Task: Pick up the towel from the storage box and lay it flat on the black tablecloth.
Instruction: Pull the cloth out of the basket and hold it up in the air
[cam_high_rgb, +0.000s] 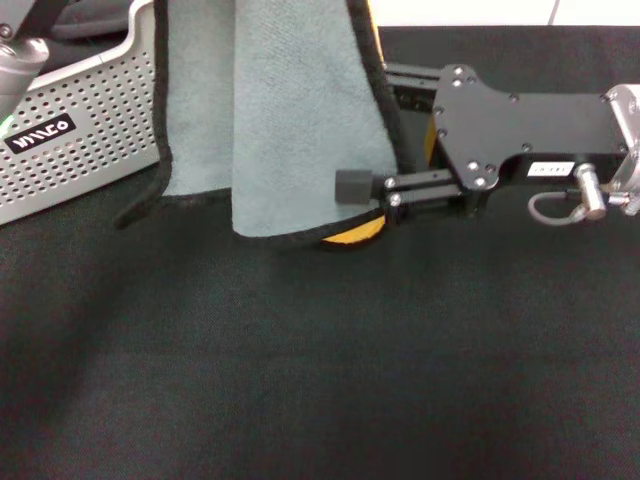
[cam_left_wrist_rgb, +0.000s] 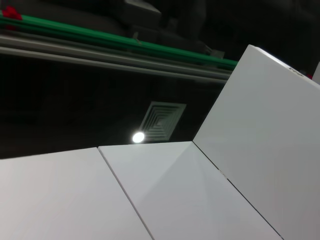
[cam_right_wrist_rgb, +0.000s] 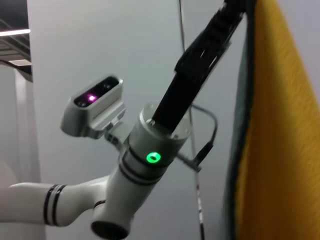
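Towel (cam_high_rgb: 290, 120) is hanging upper centre of the head view, top cut off, so whatever is holding it is hidden. Its lower edge is hanging above the black tablecloth (cam_high_rgb: 320, 370), orange reverse peeking out. Right gripper (cam_high_rgb: 365, 200) is reaching in beside it from the right; one finger (cam_high_rgb: 352, 187) showing, opening cannot tell. Storage box (cam_high_rgb: 80, 130) upper left, partly cropped. Left gripper unseen.

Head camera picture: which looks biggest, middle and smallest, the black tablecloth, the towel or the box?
1. The black tablecloth, filling most of the view.
2. The towel, hanging close to the camera, so it may look oversized.
3. The storage box, partly cut off.
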